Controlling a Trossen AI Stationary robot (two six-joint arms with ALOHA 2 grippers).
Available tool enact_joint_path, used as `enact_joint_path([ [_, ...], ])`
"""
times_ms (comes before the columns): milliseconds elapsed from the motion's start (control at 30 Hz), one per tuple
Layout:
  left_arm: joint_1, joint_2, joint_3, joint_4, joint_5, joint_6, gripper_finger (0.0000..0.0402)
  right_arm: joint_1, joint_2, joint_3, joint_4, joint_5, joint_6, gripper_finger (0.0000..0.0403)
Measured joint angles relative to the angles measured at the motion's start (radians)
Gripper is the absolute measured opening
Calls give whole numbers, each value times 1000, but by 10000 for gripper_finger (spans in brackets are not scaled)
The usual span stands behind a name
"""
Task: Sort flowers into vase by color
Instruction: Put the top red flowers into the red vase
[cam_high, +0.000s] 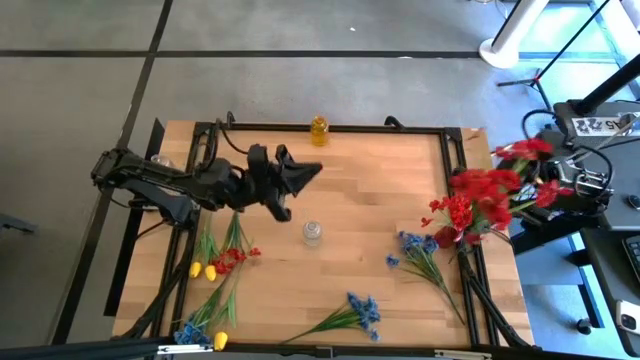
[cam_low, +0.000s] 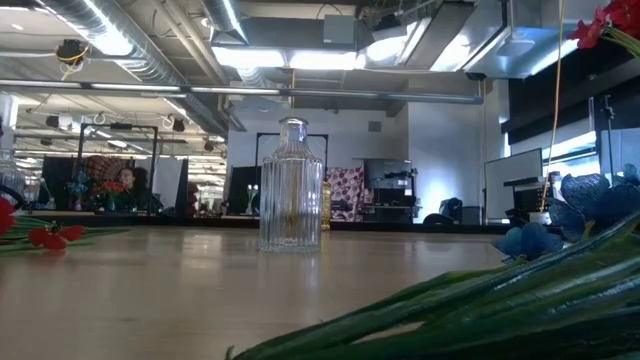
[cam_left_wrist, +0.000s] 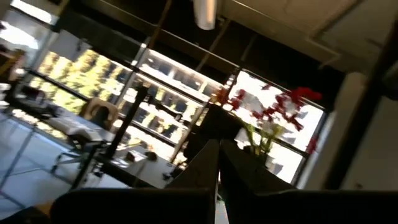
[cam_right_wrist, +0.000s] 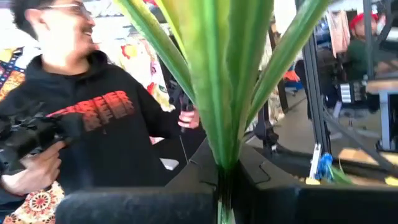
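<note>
Right gripper (cam_right_wrist: 219, 186): clamped on the stems of a red flower bunch (cam_high: 480, 200), held at the table's right edge with stems pointing up and blossoms leaning toward the middle; the clear glass vase (cam_high: 312, 234) stands upright near the table's centre, well apart and to the left of that bunch, so the stems' long axis would have to be turned down over its narrow neck. Left gripper (cam_high: 305, 175): fingers pressed together on nothing, raised just behind the vase, nearer to it than the right. Loose on the table: blue flowers (cam_high: 360, 312) in front, yellow and red sprigs (cam_high: 215, 262) at left; a yellow bottle (cam_high: 319, 130), possibly a second vase, at the far edge
</note>
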Motion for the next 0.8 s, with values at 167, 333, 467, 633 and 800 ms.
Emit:
enact_joint_path([
  [167,22,0,0,-3,-49,5,9,0,-98,-7,-57,44,-38,10],
  [333,36,0,0,-4,-49,-47,9,0,-232,-52,-185,133,-94,10],
  [467,37,4,0,-3,-14,-26,9,0,-312,-144,-182,134,-44,10],
  [633,2,8,-1,-9,47,14,9,0,-376,-240,-170,89,-33,10],
  [800,-37,8,-1,-6,49,86,9,0,-414,-319,-172,39,-37,10],
])
